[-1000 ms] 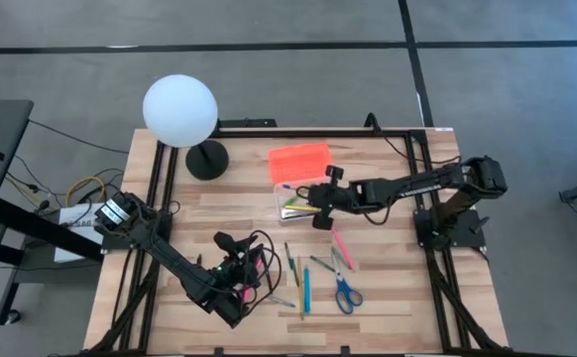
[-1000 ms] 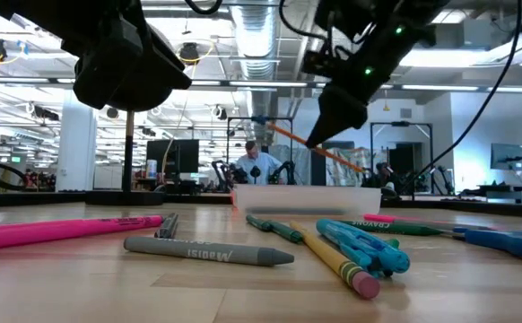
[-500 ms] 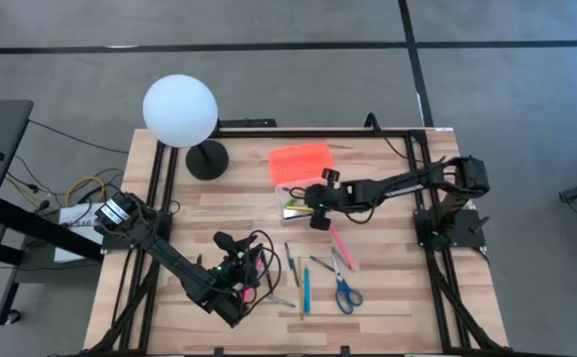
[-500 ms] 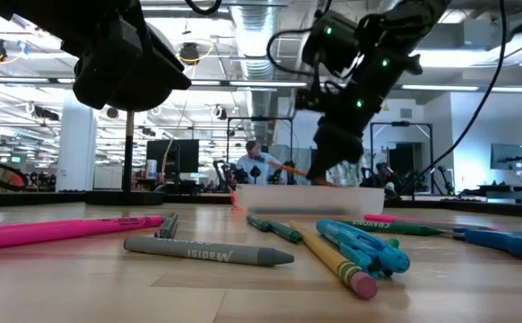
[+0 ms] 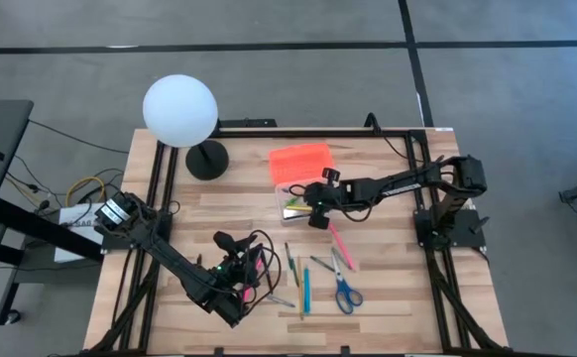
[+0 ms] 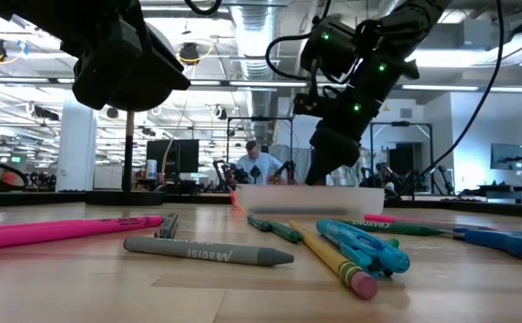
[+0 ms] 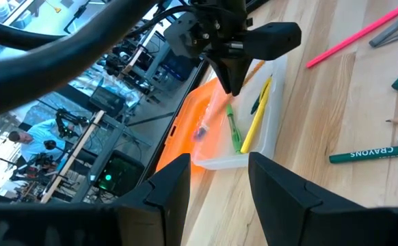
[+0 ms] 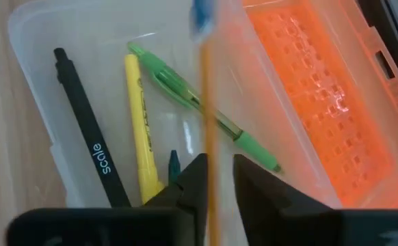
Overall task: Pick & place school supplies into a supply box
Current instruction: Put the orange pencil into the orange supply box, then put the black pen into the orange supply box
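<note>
The supply box (image 5: 290, 203) is clear, with its orange lid (image 5: 299, 160) folded open behind it. Inside lie a black pen (image 8: 89, 137), a yellow marker (image 8: 141, 130) and a green pen (image 8: 199, 102). My right gripper (image 8: 219, 184) hangs over the box, pointing down into it, fingers slightly apart around a thin orange pencil (image 8: 204, 102). My left gripper (image 7: 216, 191) hovers open near the table's front left and holds nothing. More school supplies lie loose on the table, among them blue scissors (image 5: 346, 293). My right gripper has the orange pencil running along between its fingers, close against one finger (image 8: 193, 188). A gap shows between the pencil and the other finger (image 8: 254, 188). Whether the pencil still touches the first finger, I cannot tell. Its blue-tipped end (image 8: 202, 15) points down into the box.
A white globe lamp (image 5: 179, 111) on a black base stands at the far left. A pink marker (image 6: 64, 229), a grey crayon (image 6: 207, 253), a yellow pencil (image 6: 333, 260) and green crayons (image 7: 363, 154) lie between the arms. Black frame rails run along the table's edges.
My right gripper has sunk toward the supply box and drifted a little toward the table's left. The orange pencil, which slanted out above the box, has come down with it into the box.
</note>
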Controlling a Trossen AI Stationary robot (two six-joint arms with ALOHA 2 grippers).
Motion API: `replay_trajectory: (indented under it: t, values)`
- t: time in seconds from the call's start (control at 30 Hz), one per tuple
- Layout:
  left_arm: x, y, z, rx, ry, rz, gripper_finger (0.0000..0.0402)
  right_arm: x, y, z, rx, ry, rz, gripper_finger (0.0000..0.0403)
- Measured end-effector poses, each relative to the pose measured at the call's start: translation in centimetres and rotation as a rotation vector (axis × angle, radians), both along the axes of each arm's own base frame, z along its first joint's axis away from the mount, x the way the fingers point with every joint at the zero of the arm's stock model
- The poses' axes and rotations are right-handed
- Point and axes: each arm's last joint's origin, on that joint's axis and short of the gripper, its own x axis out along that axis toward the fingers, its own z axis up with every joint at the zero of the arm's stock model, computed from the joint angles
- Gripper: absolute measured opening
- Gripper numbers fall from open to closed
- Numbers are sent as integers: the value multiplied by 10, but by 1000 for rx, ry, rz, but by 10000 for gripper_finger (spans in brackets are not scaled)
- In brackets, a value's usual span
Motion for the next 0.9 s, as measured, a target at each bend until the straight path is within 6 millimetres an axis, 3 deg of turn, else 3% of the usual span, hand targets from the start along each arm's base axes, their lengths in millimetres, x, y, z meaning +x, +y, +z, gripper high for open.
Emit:
replay_trajectory:
  t: [0.27,0.47,0.73,0.9]
  values:
    - [0,0,-1,-22,5,2,143,3,0,2,2,-50,-14,141]
    - [-5,3,-3,-113,46,29,143,-3,12,18,-51,-64,13,166]
    - [-18,6,-5,-242,52,123,143,-47,37,55,-65,-219,98,159]
    - [-26,7,-6,-367,81,217,143,-82,52,60,-48,-383,163,151]
